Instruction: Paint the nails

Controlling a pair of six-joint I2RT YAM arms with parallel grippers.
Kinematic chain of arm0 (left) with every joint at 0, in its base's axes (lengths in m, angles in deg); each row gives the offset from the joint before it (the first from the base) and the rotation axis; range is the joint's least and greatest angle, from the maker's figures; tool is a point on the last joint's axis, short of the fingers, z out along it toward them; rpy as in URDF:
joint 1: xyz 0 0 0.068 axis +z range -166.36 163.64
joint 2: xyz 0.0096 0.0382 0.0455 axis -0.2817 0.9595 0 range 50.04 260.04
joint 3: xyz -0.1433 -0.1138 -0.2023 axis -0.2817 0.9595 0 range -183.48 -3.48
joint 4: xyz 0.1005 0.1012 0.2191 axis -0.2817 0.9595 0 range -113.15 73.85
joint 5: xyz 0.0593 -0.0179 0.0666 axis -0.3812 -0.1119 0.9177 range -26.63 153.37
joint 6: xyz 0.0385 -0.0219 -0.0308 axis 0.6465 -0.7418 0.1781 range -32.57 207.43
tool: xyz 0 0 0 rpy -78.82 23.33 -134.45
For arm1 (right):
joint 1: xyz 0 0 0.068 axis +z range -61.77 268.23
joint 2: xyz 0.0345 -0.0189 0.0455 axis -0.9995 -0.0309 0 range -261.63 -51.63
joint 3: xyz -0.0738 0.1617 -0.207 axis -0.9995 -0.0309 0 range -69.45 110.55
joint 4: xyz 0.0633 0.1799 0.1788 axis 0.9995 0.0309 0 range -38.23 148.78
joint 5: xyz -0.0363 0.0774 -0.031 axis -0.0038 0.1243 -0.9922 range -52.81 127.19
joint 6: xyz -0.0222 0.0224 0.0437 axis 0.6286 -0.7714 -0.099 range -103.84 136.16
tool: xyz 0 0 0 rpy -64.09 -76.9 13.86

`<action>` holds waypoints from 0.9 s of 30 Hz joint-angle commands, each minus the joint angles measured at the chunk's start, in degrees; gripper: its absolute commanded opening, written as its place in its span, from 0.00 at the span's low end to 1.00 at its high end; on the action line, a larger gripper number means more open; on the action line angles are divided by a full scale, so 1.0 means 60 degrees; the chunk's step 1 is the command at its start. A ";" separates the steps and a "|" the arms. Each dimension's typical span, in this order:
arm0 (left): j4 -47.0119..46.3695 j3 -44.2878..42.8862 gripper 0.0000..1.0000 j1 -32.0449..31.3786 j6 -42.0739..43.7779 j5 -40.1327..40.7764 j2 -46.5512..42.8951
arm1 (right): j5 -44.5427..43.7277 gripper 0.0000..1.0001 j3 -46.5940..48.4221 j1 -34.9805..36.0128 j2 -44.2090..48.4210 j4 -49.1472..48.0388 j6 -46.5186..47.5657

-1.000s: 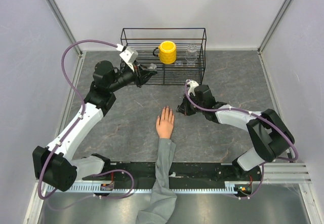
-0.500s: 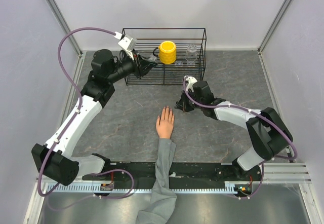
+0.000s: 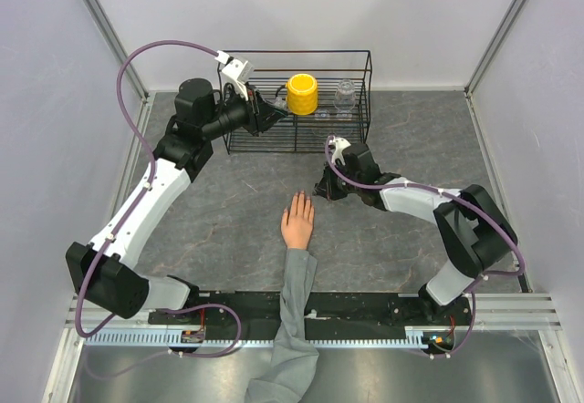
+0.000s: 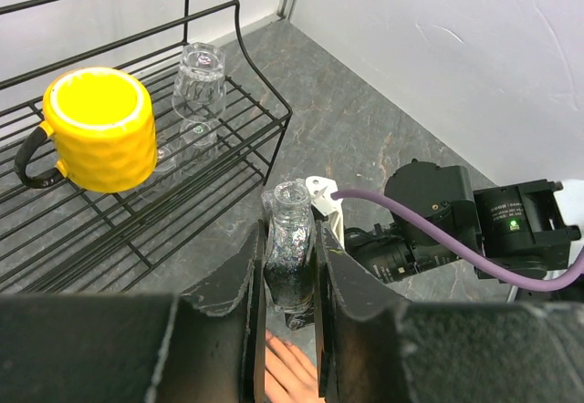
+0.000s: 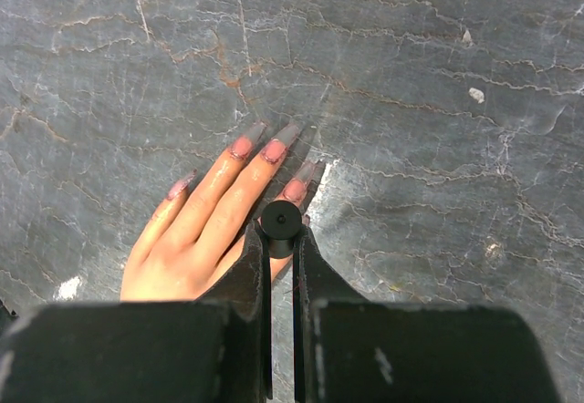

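Right pincer (image 5: 279, 242), clenched on a small round black brush cap (image 5: 281, 218), hangs over the peach mannequin hand (image 5: 187, 243) lying on the grey stone counter (image 5: 438, 102). Its pink nails (image 5: 274, 151) lie just ahead and leftward, long axis running obliquely forward. Left pincer (image 4: 290, 280), well apart, grips an open glittery glass polish bottle (image 4: 290, 239).

A robotics lab test cell: plain white panel walls (image 3: 310, 11) in aluminium framing (image 3: 105, 29) enclose a grey marbled bench (image 3: 228, 211). A cabled left arm (image 3: 151, 198) and right arm (image 3: 420, 201) are bolted to a black rail (image 3: 365, 304), with a mannequin hand (image 3: 297, 223) and wire rack (image 3: 274, 134) as props.
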 commanded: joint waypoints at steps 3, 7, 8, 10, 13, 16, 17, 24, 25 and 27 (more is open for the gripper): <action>-0.0059 -0.0494 0.02 -0.0007 -0.0159 -0.0230 0.0026 | 0.0246 0.00 0.0416 0.0023 -0.0337 -0.0149 0.0039; -0.0044 -0.0553 0.02 -0.0022 -0.0115 -0.0245 0.0041 | 0.0261 0.00 0.0518 0.0023 -0.0484 -0.0149 0.0025; -0.0044 -0.0553 0.02 -0.0022 -0.0115 -0.0245 0.0055 | 0.0276 0.00 0.0533 0.0023 -0.0527 -0.0135 0.0025; -0.0030 -0.0582 0.02 -0.0022 -0.0101 -0.0289 0.0084 | 0.0290 0.00 0.0533 0.0023 -0.0557 -0.0149 0.0025; -0.0015 -0.0611 0.02 -0.0007 -0.0100 -0.0303 0.0085 | 0.0247 0.00 0.0562 0.0023 -0.0601 -0.0120 0.0025; -0.0001 -0.0611 0.02 -0.0022 -0.0100 -0.0303 0.0070 | 0.0232 0.00 0.0577 0.0008 -0.0674 -0.0076 0.0025; -0.0001 -0.0597 0.02 -0.0022 -0.0100 -0.0303 0.0085 | 0.0232 0.00 0.0562 0.0022 -0.0674 -0.0076 0.0025; 0.0014 -0.0597 0.02 -0.0007 -0.0115 -0.0318 0.0070 | 0.0188 0.00 0.0606 0.0023 -0.0733 -0.0032 0.0039; 0.0000 -0.0582 0.02 -0.0007 -0.0115 -0.0318 0.0056 | 0.0188 0.00 0.0606 0.0023 -0.0748 -0.0032 0.0039; -0.0001 -0.0597 0.02 -0.0007 -0.0115 -0.0318 0.0041 | 0.0217 0.00 0.0635 0.0023 -0.0777 -0.0018 0.0039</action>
